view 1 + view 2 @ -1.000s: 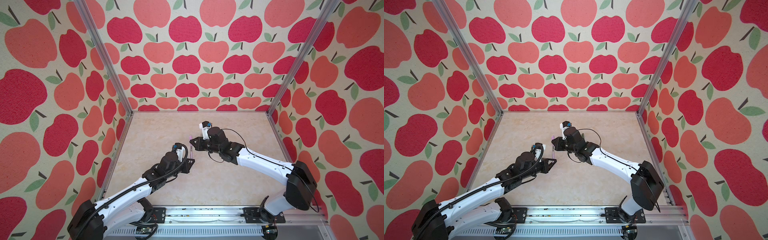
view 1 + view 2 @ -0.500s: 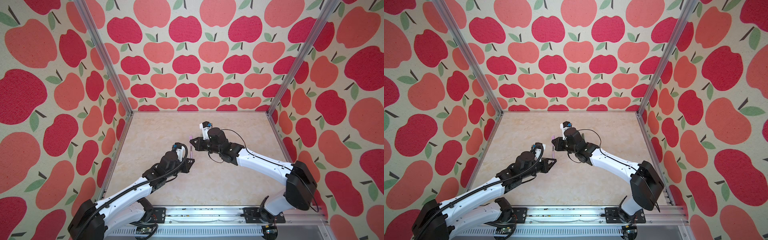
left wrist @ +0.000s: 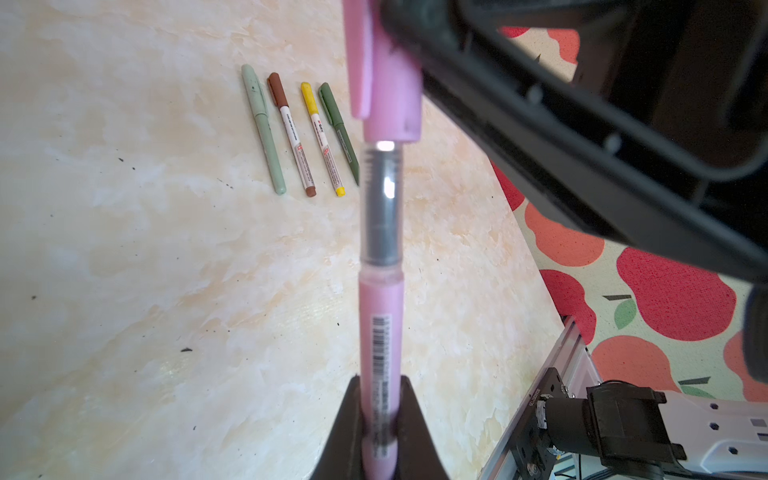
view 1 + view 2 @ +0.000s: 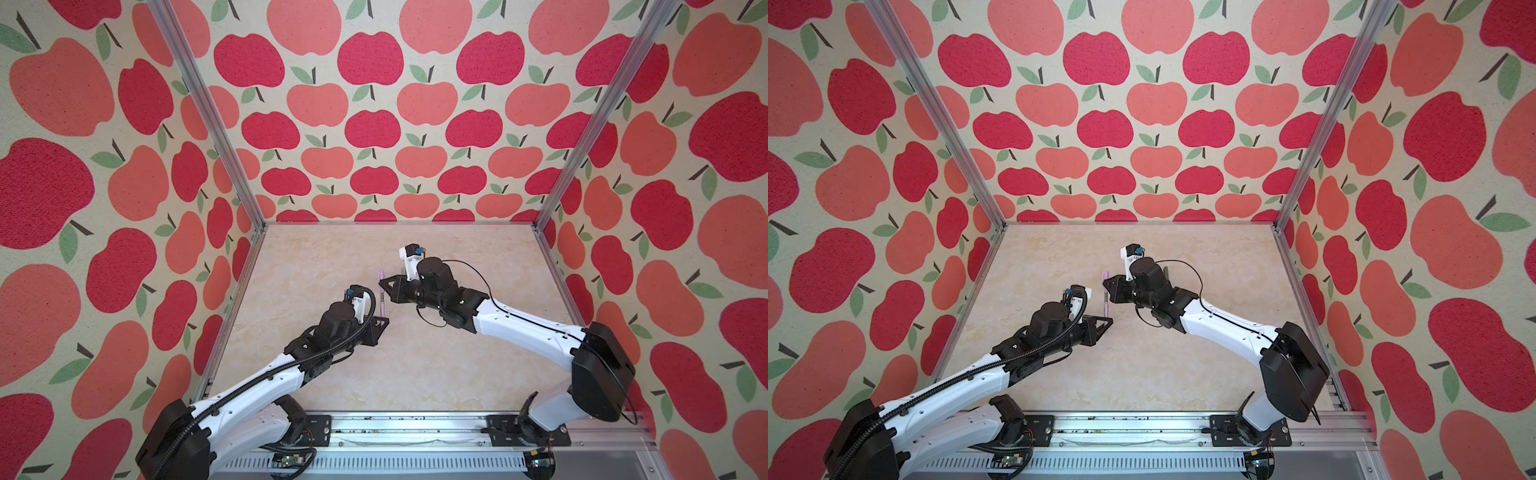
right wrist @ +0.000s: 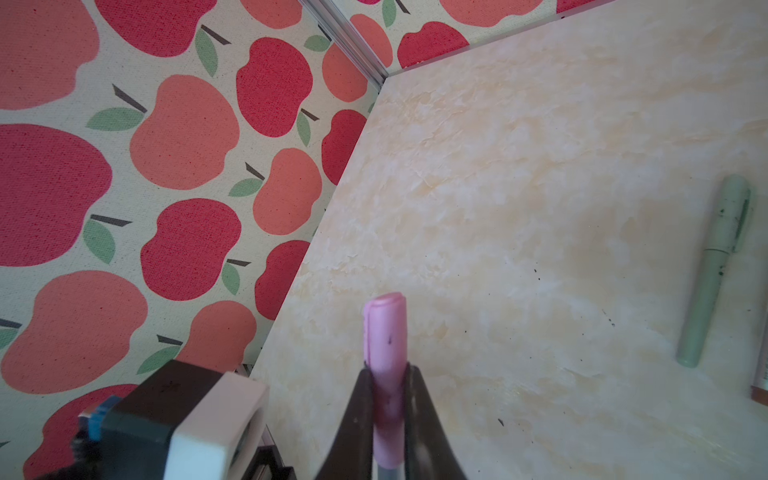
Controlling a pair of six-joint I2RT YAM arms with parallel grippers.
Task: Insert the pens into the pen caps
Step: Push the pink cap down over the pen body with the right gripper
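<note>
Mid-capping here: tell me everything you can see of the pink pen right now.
The pink pen is a slim, smooth, plastic-looking marker: a pink barrel with a printed barcode strip, then a clear section over a dark grey core. The left gripper is shut on the barrel's rear end, holding it off the table. Its tip end sits inside the pink cap, which the right gripper clamps. The clear section shows bare between cap and barrel, so the cap looks not fully seated.
</note>
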